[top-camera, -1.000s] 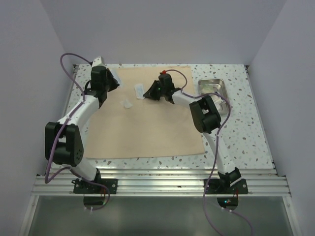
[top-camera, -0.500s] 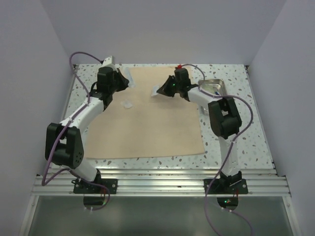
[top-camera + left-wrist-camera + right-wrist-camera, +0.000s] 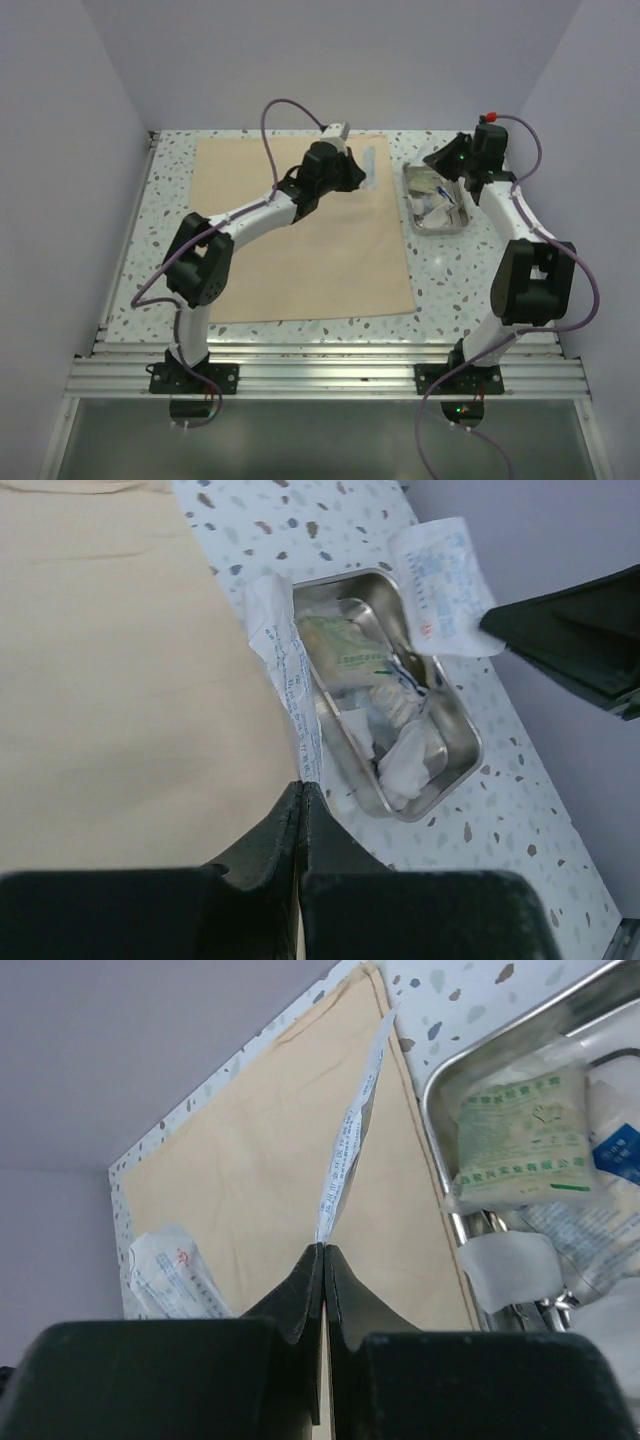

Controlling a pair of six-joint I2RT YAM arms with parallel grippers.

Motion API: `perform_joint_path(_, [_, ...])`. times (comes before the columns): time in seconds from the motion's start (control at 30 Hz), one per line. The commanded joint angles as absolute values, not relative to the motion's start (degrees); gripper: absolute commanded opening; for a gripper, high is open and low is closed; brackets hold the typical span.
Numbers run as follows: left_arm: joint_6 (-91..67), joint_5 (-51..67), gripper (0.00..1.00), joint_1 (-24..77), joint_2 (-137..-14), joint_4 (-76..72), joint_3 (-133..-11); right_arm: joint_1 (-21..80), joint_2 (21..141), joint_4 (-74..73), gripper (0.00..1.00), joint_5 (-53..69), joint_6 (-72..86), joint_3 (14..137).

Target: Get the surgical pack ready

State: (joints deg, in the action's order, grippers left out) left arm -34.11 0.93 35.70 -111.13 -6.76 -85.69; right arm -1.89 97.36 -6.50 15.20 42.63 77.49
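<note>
Left fingers (image 3: 301,796) and right fingers (image 3: 325,1252) are each pressed together on a white packet, close to the tray (image 3: 441,227).
Left fingers pinch the near end of a long packet (image 3: 285,670), which is held over the wrap, short of its right edge; in the left wrist view its far end crosses the tray's corner, though I cannot tell if it touches. Right fingers pinch a broad packet (image 3: 440,585), seen edge-on from their own camera and held over the tray's far end. The two packets hang near each other without touching. The tan wrap lies flat on the speckled table (image 3: 470,280). The steel tray stands on bare table just right of the wrap, not on it. It holds several white packets, one with green print (image 3: 520,1135).
</note>
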Motion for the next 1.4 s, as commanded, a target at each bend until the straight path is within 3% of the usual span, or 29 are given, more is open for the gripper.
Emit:
perform_joint_path(0.0, [-35.77,2.54,0.0,39.8,-117.32,-13.62,-95.25,-4.39,94.75,-10.02,0.0,17.05,39.11,74.1])
perform_joint_path(0.13, [-36.65,4.22,0.0,42.8,-126.71,-16.42,-106.05,-6.15,94.31,-9.84,0.0,16.97,38.24,69.44])
perform_joint_path(0.37, [-40.95,7.73,0.0,44.47,-135.43,-22.32,-112.5,-7.82,94.21,-10.72,0.0,10.11,36.66,64.86])
perform_joint_path(0.4, [-41.04,7.91,0.0,44.65,-136.66,-23.02,-112.85,-8.0,94.74,-11.16,0.18,10.28,36.48,65.3])
perform_joint_path(0.5, [-41.57,7.74,0.0,45.26,-138.42,-23.38,-114.43,-8.35,93.7,-11.51,0.52,9.41,36.56,64.87])
perform_joint_path(0.73, [-43.15,4.84,0.0,47.72,-141.68,-23.38,-116.27,-9.75,84.74,-13.19,0.54,0.19,37.53,63.64])
perform_joint_path(0.93, [-44.47,4.75,0.0,48.78,-146.95,-18.47,-122.76,-10.19,81.92,-12.22,0.53,1.32,37.62,62.67])
perform_joint_path(0.97, [-44.47,5.09,0.03,48.95,-147.39,-17.33,-123.74,-10.28,81.83,-12.13,0.53,1.67,37.62,62.49])
perform_joint_path(1.0, [-43.86,5.36,0.17,49.13,-147.83,-16.53,-124.62,-10.37,81.74,-11.87,0.53,1.84,37.88,62.4])
perform_joint_path(1.07, [-43.07,4.4,0.32,49.3,-147.57,-15.3,-124.89,-10.37,81.12,-11.34,0.53,2.2,38.14,61.97])
perform_joint_path(1.1, [-42.02,3.96,0.44,49.31,-146.7,-14.6,-124.37,-10.37,81.12,-10.9,0.53,2.89,38.32,61.96])
perform_joint_path(1.2, [-40.44,2.03,0.59,49.31,-143.98,-13.28,-123.49,-10.37,81.3,-10.9,0.53,4.04,38.58,62.4])
perform_joint_path(1.37, [-34.2,-4.47,0.73,48.78,-133.02,-8.18,-119.28,-10.37,80.69,-9.32,0.52,6.33,38.85,61.62])
